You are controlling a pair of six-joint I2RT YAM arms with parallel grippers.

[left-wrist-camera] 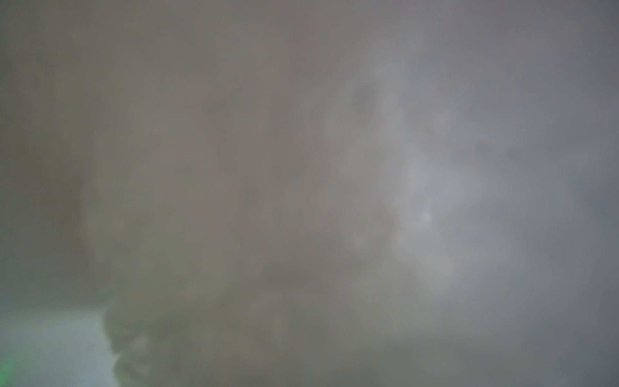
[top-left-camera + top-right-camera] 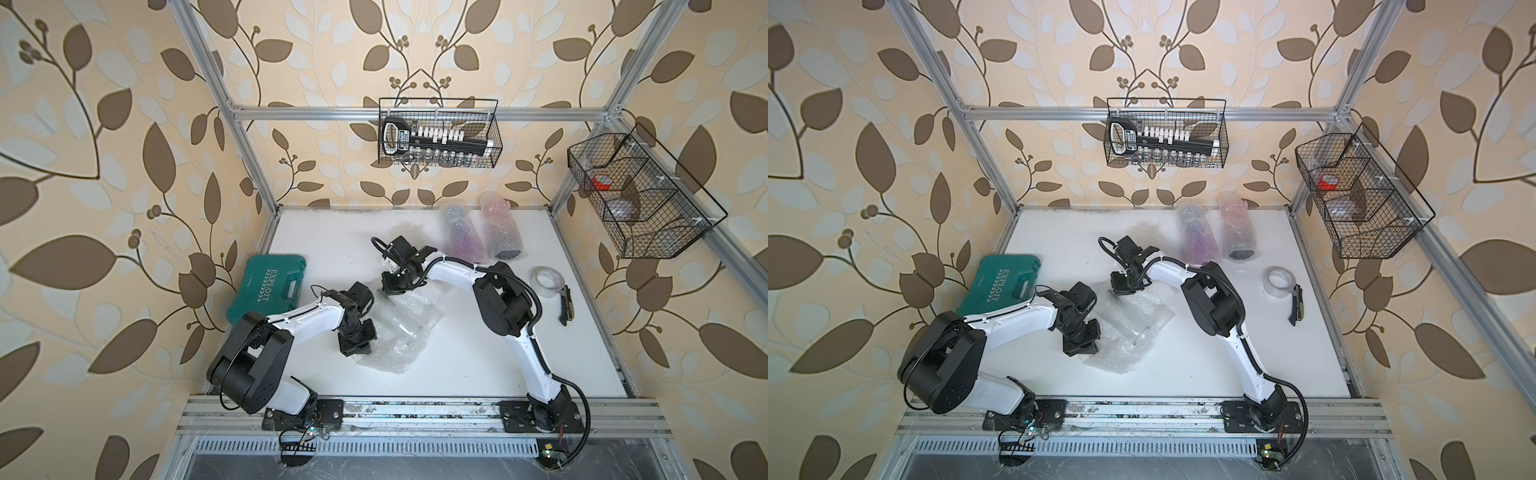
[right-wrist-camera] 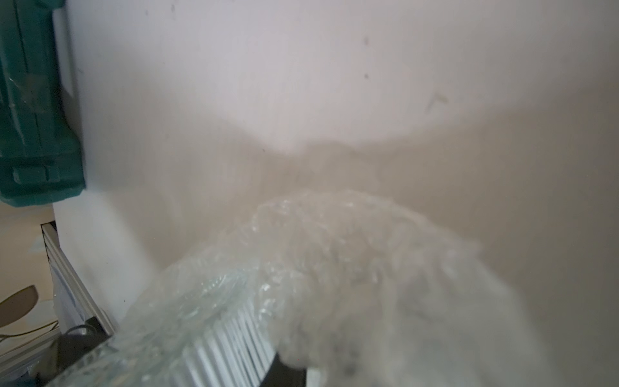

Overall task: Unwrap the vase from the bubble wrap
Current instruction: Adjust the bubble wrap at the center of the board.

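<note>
- Vase (image 2: pixel 397 318): clear glass, lies mid-table on the opened bubble wrap (image 2: pixel 388 357), part-covered.
- L gripper (image 2: pixel 358 338), vase's 8 o'clock: jaws pressed together at wrap edge, prob. anchoring sheet.
- R gripper (image 2: pixel 390 289), 11 o'clock, at vase end, prob. to draw it out; jaws: can't tell.

Mid-bench (image 2: pixel 457 374): bubble wrap (image 2: pixel 386 357), vase (image 2: pixel 395 322) lying on it. Left of the wrap: tool case (image 2: pixel 268 289). Behind and to its right: wrapped bundle (image 2: pixel 462 237), second bundle (image 2: pixel 500 232) alongside. Right of the wrap: tape roll (image 2: pixel 547 281), cutter (image 2: pixel 566 305) just in front.
</note>
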